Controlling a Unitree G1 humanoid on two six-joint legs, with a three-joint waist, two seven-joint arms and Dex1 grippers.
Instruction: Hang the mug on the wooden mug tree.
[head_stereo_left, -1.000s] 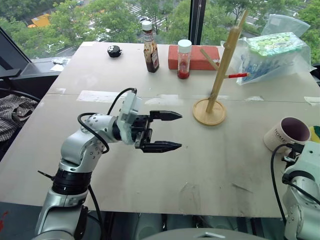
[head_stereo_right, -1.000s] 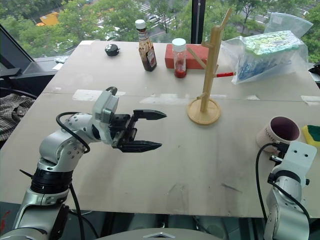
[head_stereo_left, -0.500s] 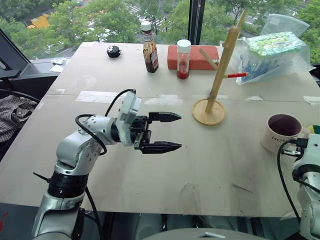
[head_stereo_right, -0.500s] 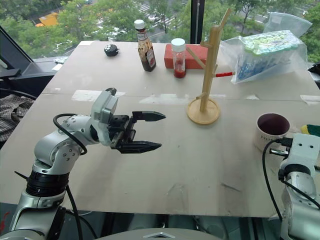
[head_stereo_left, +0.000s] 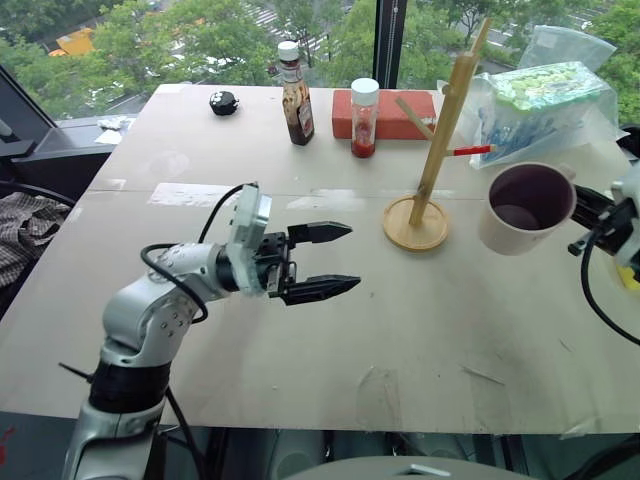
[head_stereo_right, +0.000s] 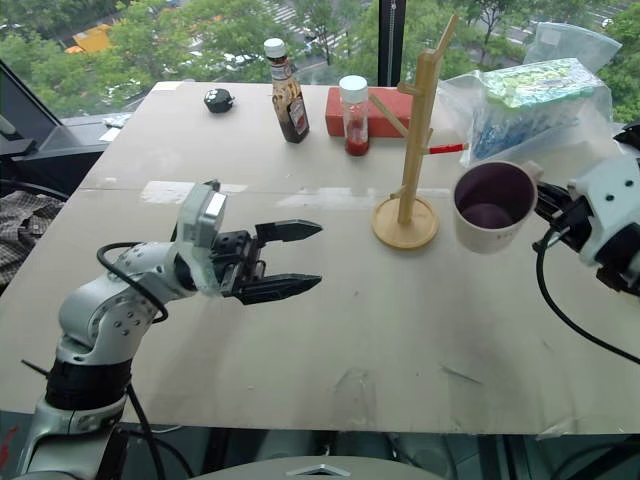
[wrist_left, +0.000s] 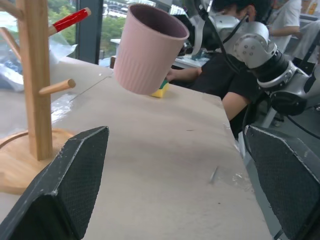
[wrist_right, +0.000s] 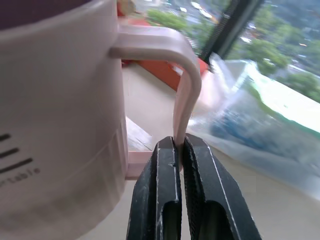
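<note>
the right gripper (wrist_right: 179, 150) is clamped tight on the thin handle of the mug (head_stereo_right: 492, 205), its two black fingers (wrist_right: 156, 200) pinching the loop from both sides. the mug hangs in the air off the table (head_stereo_right: 400, 330), tilted so its dark maroon inside faces the head camera, just to the right of the wooden mug tree (head_stereo_right: 413, 140) and not touching it. the tree stands upright on its round disc base, with its red-tipped peg (head_stereo_right: 448, 149) pointing toward the mug.

the left gripper (head_stereo_left: 325, 260) hovers over the middle of the table with its jaws spread apart and nothing between them, pointing toward the tree and well short of it.

at the far edge of the table stand a brown sauce bottle (head_stereo_left: 295, 95) and a red-filled jar (head_stereo_left: 365, 120) in front of an orange brick (head_stereo_left: 390, 112). a plastic bag (head_stereo_left: 545, 105) lies behind the mug. a yellow-green sponge (wrist_left: 160, 90) shows under the mug in the left wrist view.
</note>
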